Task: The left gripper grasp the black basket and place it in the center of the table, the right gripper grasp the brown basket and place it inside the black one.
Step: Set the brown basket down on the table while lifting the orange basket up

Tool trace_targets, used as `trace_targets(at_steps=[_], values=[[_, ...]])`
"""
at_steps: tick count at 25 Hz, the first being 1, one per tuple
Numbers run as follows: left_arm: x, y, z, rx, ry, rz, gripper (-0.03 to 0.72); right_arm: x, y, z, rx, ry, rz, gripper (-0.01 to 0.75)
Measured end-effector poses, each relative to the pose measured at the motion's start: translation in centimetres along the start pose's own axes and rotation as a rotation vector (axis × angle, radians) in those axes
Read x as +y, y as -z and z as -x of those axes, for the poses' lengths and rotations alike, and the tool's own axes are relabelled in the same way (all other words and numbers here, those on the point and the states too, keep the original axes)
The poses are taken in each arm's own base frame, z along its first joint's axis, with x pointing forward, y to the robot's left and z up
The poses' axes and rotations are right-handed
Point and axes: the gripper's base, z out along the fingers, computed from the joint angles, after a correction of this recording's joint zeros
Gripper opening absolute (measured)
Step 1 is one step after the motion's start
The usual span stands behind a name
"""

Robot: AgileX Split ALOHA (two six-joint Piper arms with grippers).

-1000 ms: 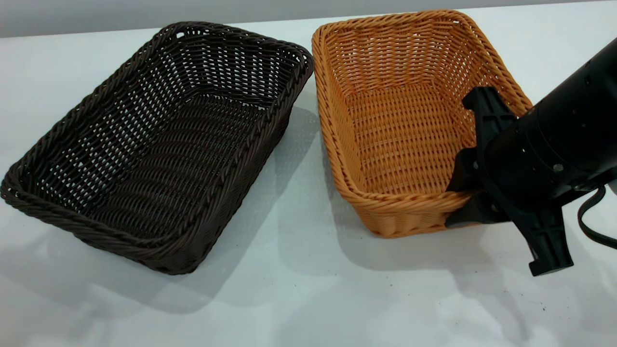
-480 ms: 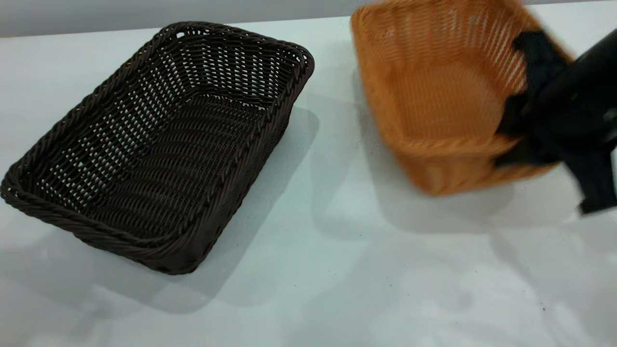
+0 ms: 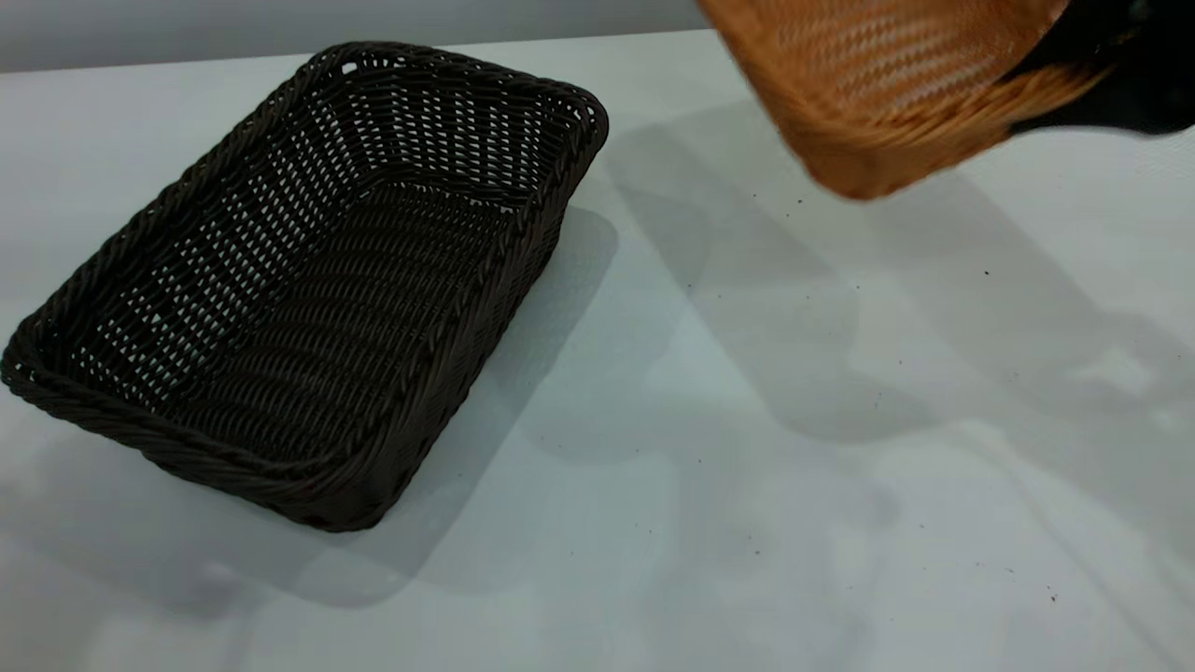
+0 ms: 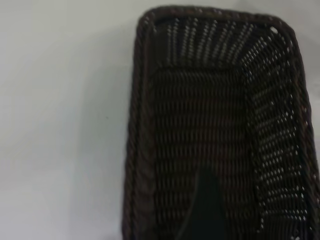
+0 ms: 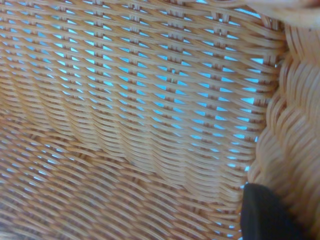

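The black basket (image 3: 453, 373) rests on the table (image 3: 747, 420) at the left, its long side running diagonally. In the left wrist view it (image 4: 137, 150) lies below the camera, and one dark finger (image 4: 205, 210) of my left gripper hangs over its floor. The left gripper is out of the exterior view. My right gripper (image 3: 1120, 93), at the top right edge, is shut on the rim of the brown basket (image 3: 878, 84) and holds it tilted in the air above the table. In the right wrist view one finger (image 5: 267, 215) sits inside against the braided rim (image 5: 295, 140).
The brown basket's shadow falls on the bare white tabletop to the right of the black basket. A few tiny dark specks (image 3: 985, 273) dot the table.
My right gripper has lifted the brown basket off the table, up and towards the top right. The black basket has not moved.
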Motion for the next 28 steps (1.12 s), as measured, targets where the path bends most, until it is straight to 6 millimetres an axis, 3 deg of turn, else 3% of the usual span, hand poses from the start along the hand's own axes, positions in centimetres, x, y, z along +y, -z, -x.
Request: trace_targets(at_steps=[4, 13, 20, 28], values=[[-0.4, -1.7, 0.2, 0.054, 0.012, -0.032, 0.468, -0.2, 1.0, 2.2, 0.054, 0.054, 0.030, 0.113], [-1.6, -6.9, 0.5, 0.156, 0.037, -0.075, 0.468, 1.5, 4.9, 6.8, 0.219, 0.314, 0.064, 0.112], [-3.9, -11.3, 0.2, 0.204, 0.030, -0.095, 0.468, 3.7, 6.1, 7.8, 0.226, 0.441, 0.078, 0.112], [-6.4, -15.7, -0.6, 0.203, 0.042, -0.082, 0.468, 3.9, 6.2, 7.8, 0.227, 0.450, 0.089, 0.112]])
